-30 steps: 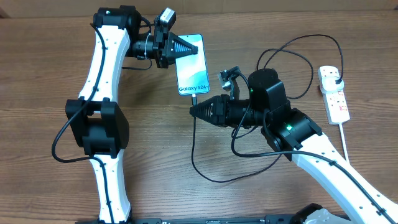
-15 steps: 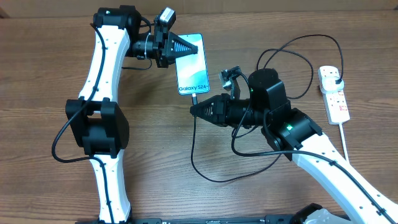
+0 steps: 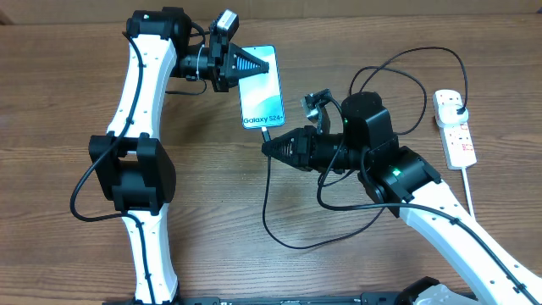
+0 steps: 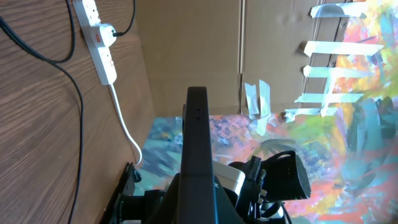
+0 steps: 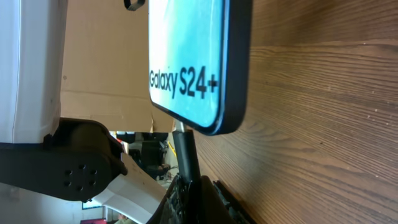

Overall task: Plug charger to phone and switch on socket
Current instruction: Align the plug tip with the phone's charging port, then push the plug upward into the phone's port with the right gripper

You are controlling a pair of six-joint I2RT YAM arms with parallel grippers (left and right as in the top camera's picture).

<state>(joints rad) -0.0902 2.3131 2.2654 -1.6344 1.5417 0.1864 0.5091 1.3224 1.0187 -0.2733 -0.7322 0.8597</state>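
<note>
Table (image 3: 68,102): brown wood grain, carried the socket.
Left arm (image 3: 140,102): white links with black joints, reached up the left side and bent right toward the phone.
Right arm (image 3: 440,212): came in from the lower right, pointed left toward the phone's lower end.
Charger (image 3: 267,212): thin black cable, looped over the table from below the phone, under the right arm and across to the socket.
White cord (image 3: 471,191): thick, ran from the socket's near end toward the table's front edge.
Socket (image 3: 456,131): white strip with red-marked switches, lay at the far right, well apart from the phone; switch position too small to read.
Phone (image 3: 262,97): held up above the table, screen up, "Galaxy S24+" printed at its lower end.
Left gripper (image 3: 258,63): clamped on the phone's upper end, the phone seen edge-on between the fingers in the left wrist view.
Right gripper (image 3: 268,146): closed narrow on the charger just behind its tip, just below the phone.
White plug (image 3: 456,103): sat in the socket's far outlet.
Plug tip (image 5: 181,134): met the phone's bottom edge, a short silvery stub showing at the joint.
</note>
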